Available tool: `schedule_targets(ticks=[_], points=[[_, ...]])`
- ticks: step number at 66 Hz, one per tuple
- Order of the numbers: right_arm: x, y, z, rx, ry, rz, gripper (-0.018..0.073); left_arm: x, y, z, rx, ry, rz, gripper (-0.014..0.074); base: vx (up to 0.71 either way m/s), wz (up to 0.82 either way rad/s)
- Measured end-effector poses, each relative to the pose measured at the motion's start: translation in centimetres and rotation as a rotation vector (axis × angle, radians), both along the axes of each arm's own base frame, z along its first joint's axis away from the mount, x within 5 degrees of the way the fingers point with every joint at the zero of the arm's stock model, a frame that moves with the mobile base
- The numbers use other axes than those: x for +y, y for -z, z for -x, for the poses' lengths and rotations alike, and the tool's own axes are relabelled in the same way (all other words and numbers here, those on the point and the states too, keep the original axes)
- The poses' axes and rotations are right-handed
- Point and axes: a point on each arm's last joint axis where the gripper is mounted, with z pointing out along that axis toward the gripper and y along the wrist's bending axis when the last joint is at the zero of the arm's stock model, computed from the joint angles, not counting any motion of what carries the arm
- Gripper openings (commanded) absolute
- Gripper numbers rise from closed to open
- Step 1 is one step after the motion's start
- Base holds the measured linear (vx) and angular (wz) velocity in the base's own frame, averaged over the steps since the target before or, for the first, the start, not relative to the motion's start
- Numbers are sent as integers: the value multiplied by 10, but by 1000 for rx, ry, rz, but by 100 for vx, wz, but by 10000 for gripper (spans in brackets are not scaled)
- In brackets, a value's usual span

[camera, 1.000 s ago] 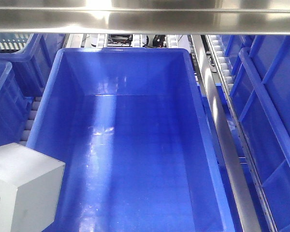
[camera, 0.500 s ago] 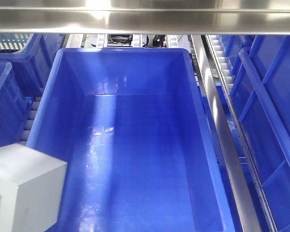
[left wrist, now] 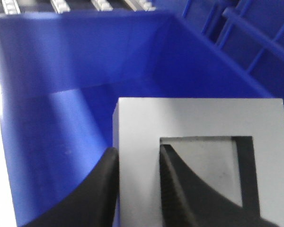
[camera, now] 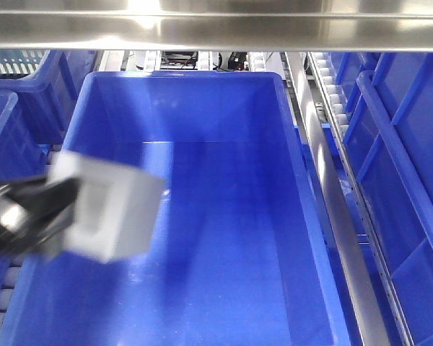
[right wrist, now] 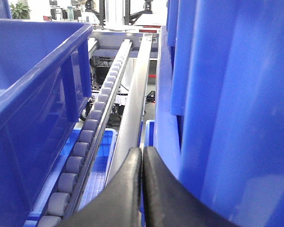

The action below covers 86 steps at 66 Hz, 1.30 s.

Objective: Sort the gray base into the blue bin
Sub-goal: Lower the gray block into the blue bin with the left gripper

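Observation:
The gray base (camera: 112,209) hangs blurred over the left side of the blue bin (camera: 184,75), above its floor, with the square recess facing the front camera. My left gripper (camera: 58,205) comes in from the left edge and is shut on it. In the left wrist view, one black finger lies inside the recess and the other outside the block's wall, so the left gripper (left wrist: 138,149) pinches that wall of the gray base (left wrist: 199,116). Behind it is the inside of the blue bin (left wrist: 85,52). My right gripper (right wrist: 142,149) is shut on nothing, off to the side.
A steel bar (camera: 216,29) crosses the top of the front view. More blue crates (camera: 404,180) stand to the right and left (camera: 14,108). A roller track (right wrist: 85,137) and a metal rail (right wrist: 135,94) run between crates ahead of the right gripper.
The gray base has swung from the lower left corner up and right, over the bin's left wall. It has turned its recess toward the camera, and the left gripper has come into view.

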Motion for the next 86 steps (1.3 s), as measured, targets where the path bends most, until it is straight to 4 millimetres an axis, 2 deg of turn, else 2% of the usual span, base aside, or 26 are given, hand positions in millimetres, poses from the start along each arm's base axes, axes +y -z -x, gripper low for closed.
schedule_targets(ticks=[17, 30, 86], points=[[0, 0, 0, 0, 0, 0, -9, -35, 18, -68, 115, -7, -59, 22, 0, 0], [0, 0, 0, 0, 0, 0, -9, -56, 39, -104, 188, -4, -92, 29, 0, 0], [0, 0, 0, 0, 0, 0, -9, -57, 40, -106, 190, -4, -93, 29, 0, 0]])
